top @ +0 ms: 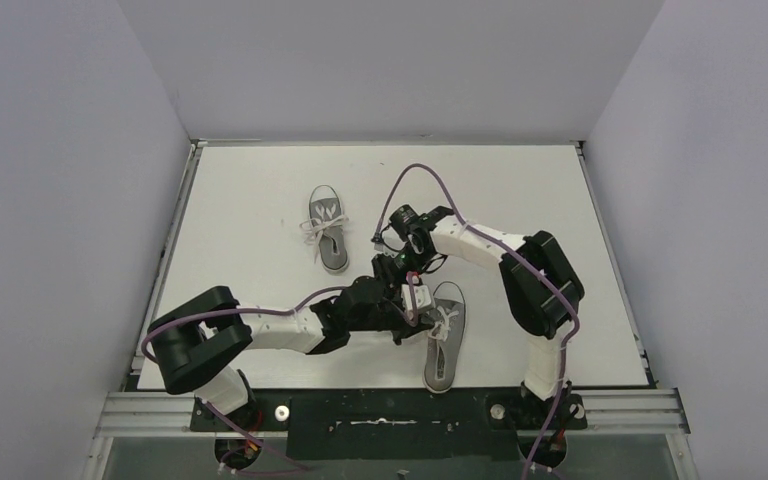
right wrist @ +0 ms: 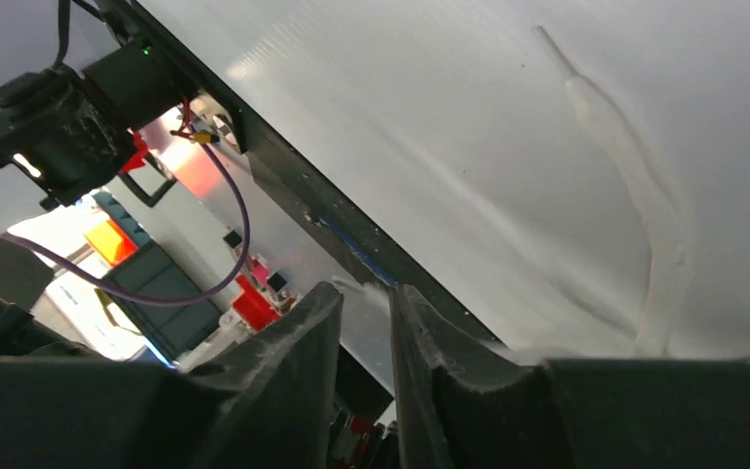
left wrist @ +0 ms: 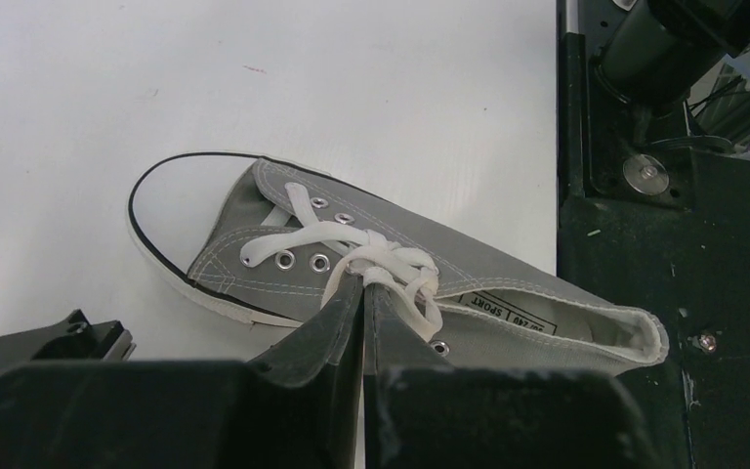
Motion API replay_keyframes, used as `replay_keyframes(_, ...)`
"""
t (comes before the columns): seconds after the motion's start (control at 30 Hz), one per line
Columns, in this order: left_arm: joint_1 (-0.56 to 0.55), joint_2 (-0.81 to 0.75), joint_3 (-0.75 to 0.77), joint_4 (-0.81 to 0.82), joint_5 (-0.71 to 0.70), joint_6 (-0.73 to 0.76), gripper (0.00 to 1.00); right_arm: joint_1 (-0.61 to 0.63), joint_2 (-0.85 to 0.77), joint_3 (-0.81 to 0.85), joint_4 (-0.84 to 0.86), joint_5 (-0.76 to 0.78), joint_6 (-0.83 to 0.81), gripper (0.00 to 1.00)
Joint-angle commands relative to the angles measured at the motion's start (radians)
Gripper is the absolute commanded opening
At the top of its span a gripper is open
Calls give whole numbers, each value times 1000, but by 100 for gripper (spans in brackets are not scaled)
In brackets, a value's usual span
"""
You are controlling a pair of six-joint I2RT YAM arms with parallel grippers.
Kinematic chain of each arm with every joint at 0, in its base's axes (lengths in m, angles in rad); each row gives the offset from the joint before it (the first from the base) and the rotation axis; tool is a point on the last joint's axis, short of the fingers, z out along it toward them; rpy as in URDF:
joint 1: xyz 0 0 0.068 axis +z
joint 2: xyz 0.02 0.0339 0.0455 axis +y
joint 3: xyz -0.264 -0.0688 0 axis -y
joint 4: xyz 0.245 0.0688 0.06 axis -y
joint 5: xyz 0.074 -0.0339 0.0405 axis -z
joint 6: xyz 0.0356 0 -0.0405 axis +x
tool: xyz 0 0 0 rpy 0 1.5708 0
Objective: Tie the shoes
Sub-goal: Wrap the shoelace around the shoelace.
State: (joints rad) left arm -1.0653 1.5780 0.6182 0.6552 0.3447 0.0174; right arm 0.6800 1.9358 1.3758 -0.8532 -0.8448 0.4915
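Two grey canvas sneakers lie well apart on the white table (top: 260,200). One (top: 328,230) lies far, left of centre. The other (top: 445,335) lies by the right arm's base, its grey-lined opening facing up. The left gripper (left wrist: 363,283) has its fingers pressed together, pinching the white lace (left wrist: 391,264) at the near sneaker's knot. The right gripper (right wrist: 363,293) has its fingers nearly together; I cannot tell whether they hold anything.

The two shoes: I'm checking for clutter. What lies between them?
In the top view, both hands: left hand at the near shoe, right hand just beyond it, short of the far shoe.
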Motion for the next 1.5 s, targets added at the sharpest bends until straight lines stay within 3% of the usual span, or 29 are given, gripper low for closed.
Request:
replay_keyframes(0.0,-4,-31,-16,83,35,-11,0,-39,-37,2,4,-42,45,41)
replay_keyframes(0.1,-4,-39,-9,68,29,-70,0,-89,-98,3,-51,36,16,66)
replay_keyframes(0.2,-3,-48,0,44,7,-104,0,-170,-220,-29,-76,146,-16,73)
replay_keyframes(0.27,0,-49,23,-9,-9,-127,0,-209,-308,-34,-146,311,-78,75)
replay_keyframes(0.33,5,-44,44,-47,-24,-162,0,-237,-417,-94,-153,459,-94,75)
replay_keyframes(0.43,18,-28,57,-64,-23,-213,0,-245,-598,-243,-76,518,-64,76)
replay_keyframes(0.67,67,45,114,-98,86,-346,0,-53,-1011,-503,84,690,-46,74)
replay_keyframes(0.9,110,82,159,-141,163,-401,0,169,-1269,-625,295,580,-200,64)
replay_keyframes(1.0,127,99,173,-148,195,-419,0,297,-1255,-642,341,589,-321,66)
replay_keyframes(1.23,158,142,206,-146,268,-459,0,669,-889,-491,311,774,-699,70)
replay_keyframes(1.47,159,174,230,-170,307,-444,0,690,-651,-496,417,1017,-927,62)
